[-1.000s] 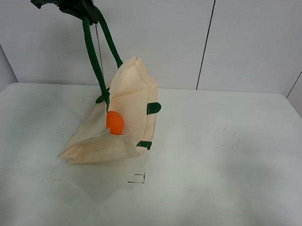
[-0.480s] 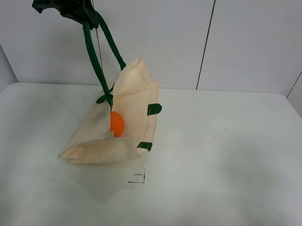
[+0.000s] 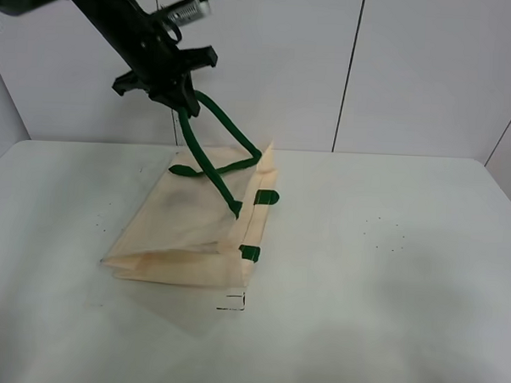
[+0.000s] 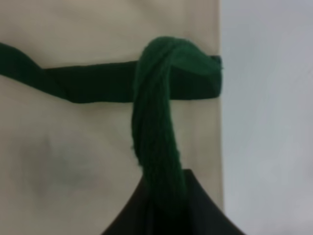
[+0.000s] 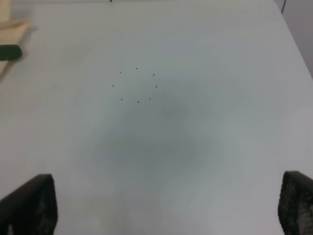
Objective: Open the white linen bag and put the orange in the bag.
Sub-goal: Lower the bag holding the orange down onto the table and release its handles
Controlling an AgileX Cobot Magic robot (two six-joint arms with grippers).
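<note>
Cream cloth first: the off-white rectangular linen bag [image 3: 190, 227] lies slumped flat on the white table [image 3: 388, 274], left of centre. Its long axis runs near to far and its green-tabbed edge faces right. Your left gripper [image 3: 177, 93] is clamped on its dark green strap handle [image 4: 154, 127] above the bag. Your right gripper [image 5: 164, 203] hangs spread wide over the table.

The light was soft, even and fairly bright, coming from above. The bag [image 3: 194, 227] cast only a faint, blurry shadow on the white table [image 3: 388, 274], on the side nearer the high camera. A broad dim patch darkened the table in the right wrist view. The left wrist view was blurred, the green strap [image 4: 154, 132] fuzzy. The fingertips [image 5: 29, 205] of the right gripper [image 5: 162, 204] were soft too.
</note>
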